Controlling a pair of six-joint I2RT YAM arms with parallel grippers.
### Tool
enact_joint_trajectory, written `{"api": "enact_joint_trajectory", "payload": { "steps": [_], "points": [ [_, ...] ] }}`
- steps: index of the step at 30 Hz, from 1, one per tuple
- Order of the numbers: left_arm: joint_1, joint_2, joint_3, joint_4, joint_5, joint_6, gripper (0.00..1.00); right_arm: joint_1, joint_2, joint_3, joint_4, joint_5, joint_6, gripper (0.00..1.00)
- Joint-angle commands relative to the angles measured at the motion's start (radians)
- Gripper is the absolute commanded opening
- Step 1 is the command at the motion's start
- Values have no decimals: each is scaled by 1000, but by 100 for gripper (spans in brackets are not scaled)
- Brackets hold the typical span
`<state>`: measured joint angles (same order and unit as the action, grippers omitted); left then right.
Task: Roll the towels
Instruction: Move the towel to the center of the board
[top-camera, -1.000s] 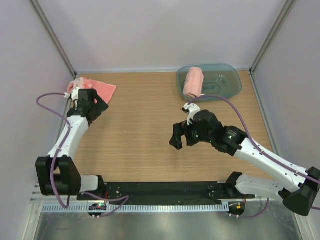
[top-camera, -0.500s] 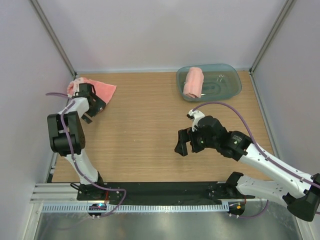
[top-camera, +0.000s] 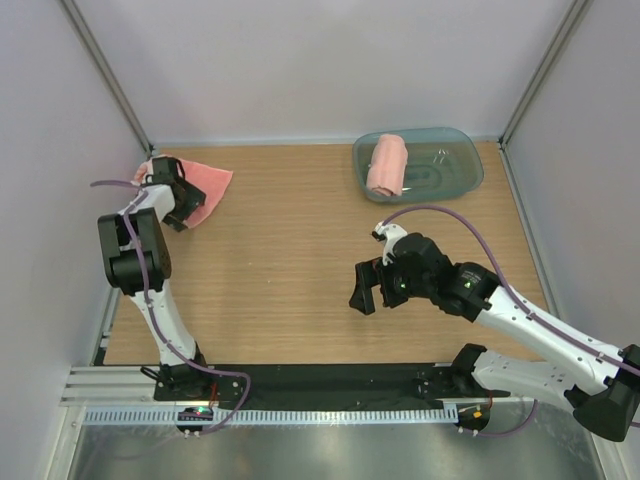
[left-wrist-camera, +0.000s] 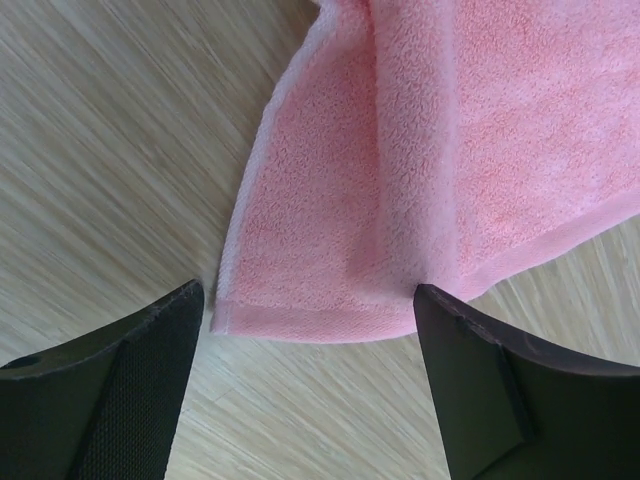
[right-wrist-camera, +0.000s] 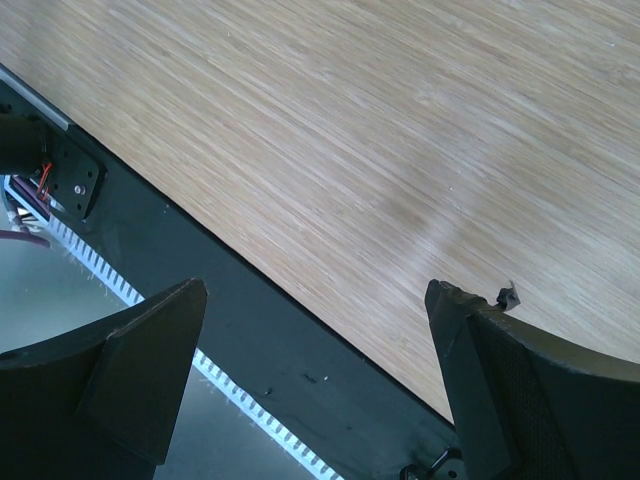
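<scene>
- So, since a second ago, the left arm has swung its elbow up off the near left corner and nudged the left gripper (top-camera: 180, 205) a bit deeper into the far left corner. The right arm has backed off slightly toward the near edge.
- Nearest thing is the black rail (top-camera: 320, 380) the arms are bolted to. The right wrist view looks down on a strip of it, with bare wood beyond.
- The right gripper (top-camera: 362, 287) hangs over the middle of the table (top-camera: 280, 260), a little right of centre. Its jaws are spread wide and it's not touching anything.
- Further back on the left, the left gripper sits right over the near corner of the flat towel (top-camera: 210, 182). In the wrist view its jaws are parted, with that towel corner lying between them. They haven't pinched the cloth, so no grip.
- That flat towel (left-wrist-camera: 430, 150) is salmon pink terry. It lies on the wood against the left wall with a lengthwise fold or crease in it, unrolled.
- Far right at the back is the blue-green tub (top-camera: 455, 178). The rolled towel (top-camera: 387, 165) lies inside it toward its left end.
</scene>
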<state>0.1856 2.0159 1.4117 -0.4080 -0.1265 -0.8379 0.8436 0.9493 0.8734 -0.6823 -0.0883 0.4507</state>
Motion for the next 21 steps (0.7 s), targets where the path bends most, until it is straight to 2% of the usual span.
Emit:
{"api": "enact_joint_trajectory", "payload": {
  "steps": [1,3,4,6,7,9,10,11,13,21],
  "points": [
    [5,52,7,1,45,-38,80,5,-9,3,7,5,-7,100],
    [5,56,-5,29,68,-40,71,6,-4,2,6,7,-10,100],
    [5,58,-11,40,76,-40,59,6,-1,3,7,4,-13,100],
    [3,61,-22,61,91,-40,47,6,11,1,12,-8,-12,100],
    [3,63,-26,73,108,-38,34,6,11,-4,18,-11,-14,100],
    [3,70,-26,86,120,-29,22,6,16,-7,24,-19,-10,100],
    [3,72,-25,96,152,-27,10,5,16,-8,29,-19,-7,100],
    [3,70,-23,100,160,-24,6,6,17,-10,29,-19,-6,100],
    [0,67,-20,110,169,-15,0,5,17,-11,29,-19,-3,100],
    [-41,-44,-72,143,174,-13,0,6,-1,-11,29,-10,20,100]
  ]
}}
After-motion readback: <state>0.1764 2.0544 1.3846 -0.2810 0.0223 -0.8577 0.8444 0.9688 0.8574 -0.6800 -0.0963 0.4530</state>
